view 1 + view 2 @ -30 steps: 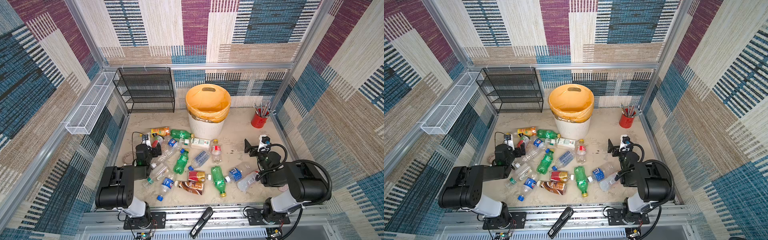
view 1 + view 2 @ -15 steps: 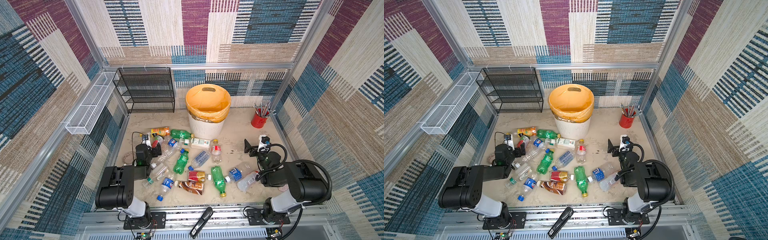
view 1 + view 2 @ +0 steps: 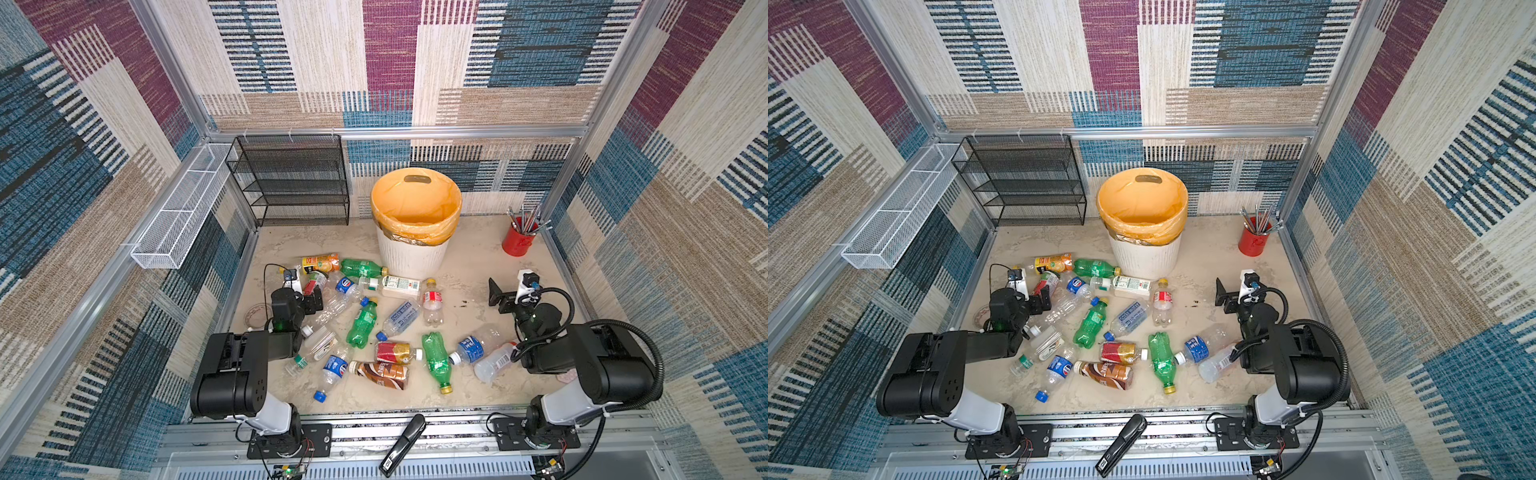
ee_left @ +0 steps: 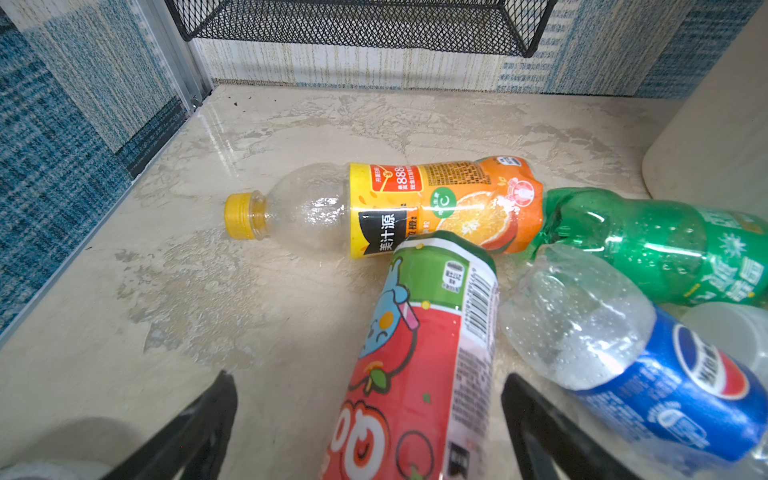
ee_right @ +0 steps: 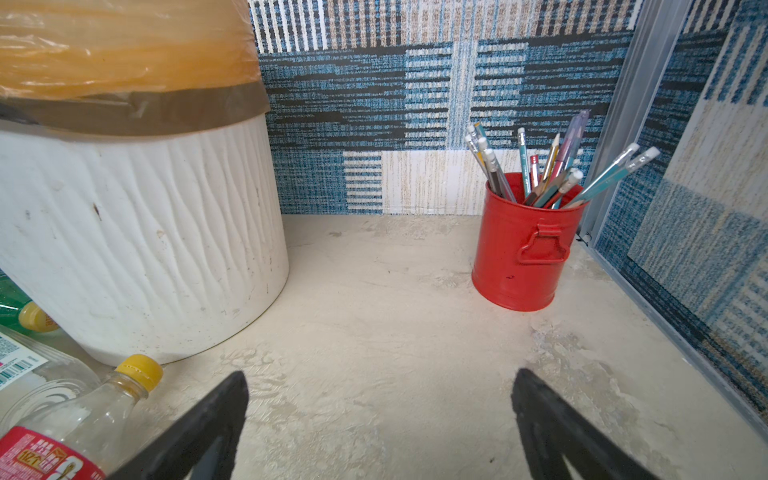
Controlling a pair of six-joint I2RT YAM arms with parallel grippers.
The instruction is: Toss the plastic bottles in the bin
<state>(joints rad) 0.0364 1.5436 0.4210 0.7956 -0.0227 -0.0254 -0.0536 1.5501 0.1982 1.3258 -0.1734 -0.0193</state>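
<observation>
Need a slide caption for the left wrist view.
Open left claw straddling a red-labelled bottle; orange-label bottle, green bottle and blue-label bottle lying beyond.

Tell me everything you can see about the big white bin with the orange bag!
The round white ribbed plastic bin stands upright on the beige table, at the back, about in the middle. An orange-yellow bag liner is folded over its rim, with a handle hole showing on the far side. Inside, only the bag shows. A green plastic bottle and a white-labelled clear bottle lie at its foot; touching or not, I cannot tell.
</observation>
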